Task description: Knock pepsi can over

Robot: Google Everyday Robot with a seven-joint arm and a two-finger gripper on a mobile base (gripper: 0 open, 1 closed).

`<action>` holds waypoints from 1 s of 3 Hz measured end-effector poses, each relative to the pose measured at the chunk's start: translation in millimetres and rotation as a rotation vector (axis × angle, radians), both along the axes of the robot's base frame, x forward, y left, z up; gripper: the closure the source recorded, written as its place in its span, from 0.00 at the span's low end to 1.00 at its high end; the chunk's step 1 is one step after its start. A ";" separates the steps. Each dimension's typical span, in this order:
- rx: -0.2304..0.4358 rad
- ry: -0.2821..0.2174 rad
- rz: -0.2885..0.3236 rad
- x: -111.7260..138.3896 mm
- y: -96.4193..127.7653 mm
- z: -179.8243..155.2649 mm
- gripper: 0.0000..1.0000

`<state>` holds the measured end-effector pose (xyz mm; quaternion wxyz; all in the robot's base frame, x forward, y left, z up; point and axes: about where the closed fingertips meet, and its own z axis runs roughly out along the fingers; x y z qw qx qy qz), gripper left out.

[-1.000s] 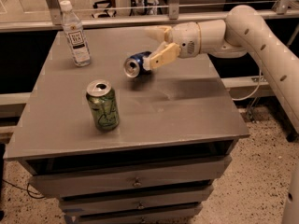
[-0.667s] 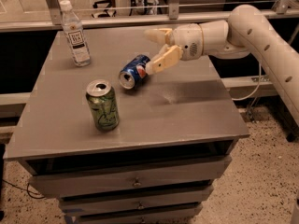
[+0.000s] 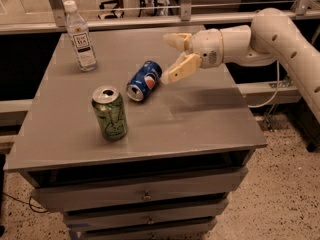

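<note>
The pepsi can (image 3: 145, 80) is dark blue with a round logo and a silver top. It lies on its side near the middle of the grey table (image 3: 200, 119), its top pointing to the front left. My gripper (image 3: 174, 56) hovers just right of the can, its cream fingers (image 3: 181, 69) spread apart and holding nothing. The nearer finger's tip is close to the can's bottom end.
A green can (image 3: 110, 113) stands upright at the front left of the table. A clear plastic bottle (image 3: 80, 37) with a white label stands at the back left. Drawers sit under the tabletop. A rail runs behind the table.
The pepsi can has rolled toward the front left on its side, away from the fingers. The gripper has moved back a little to the right.
</note>
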<state>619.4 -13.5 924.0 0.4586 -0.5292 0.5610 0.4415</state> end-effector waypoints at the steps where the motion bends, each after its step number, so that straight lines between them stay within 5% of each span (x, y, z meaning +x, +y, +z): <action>1: -0.007 -0.049 -0.070 19.7 -29.7 -4.2 0.00; 3: -0.127 -0.135 -0.227 53.0 -96.0 14.1 0.00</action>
